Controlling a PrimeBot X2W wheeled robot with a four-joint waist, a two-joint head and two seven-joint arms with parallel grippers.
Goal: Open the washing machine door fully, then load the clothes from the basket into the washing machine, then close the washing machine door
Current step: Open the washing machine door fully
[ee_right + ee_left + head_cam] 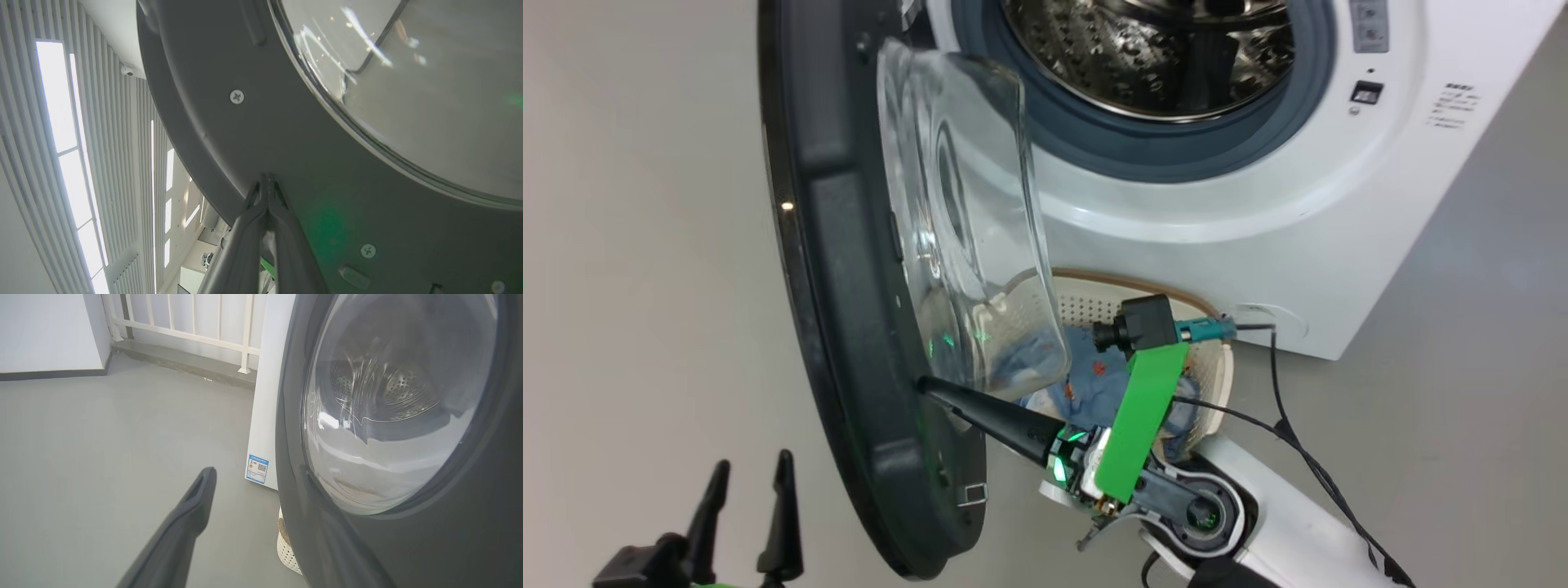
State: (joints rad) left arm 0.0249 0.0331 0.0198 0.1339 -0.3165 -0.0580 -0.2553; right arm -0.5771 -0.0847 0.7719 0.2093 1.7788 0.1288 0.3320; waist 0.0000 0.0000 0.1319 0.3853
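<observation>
Your left end effector (753, 459) sits lower left, fingers spread, holding nothing. Your right end effector (925, 385), pinched shut, pokes the washing machine door (841, 286) at its inner rim, mid-frame. The clothes (1094, 376) are in the basket (1086, 302) just right of it.

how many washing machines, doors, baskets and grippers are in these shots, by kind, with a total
washing machine: 1
washing machine door: 1
basket: 1
grippers: 2, the left gripper and the right gripper
total: 5
</observation>
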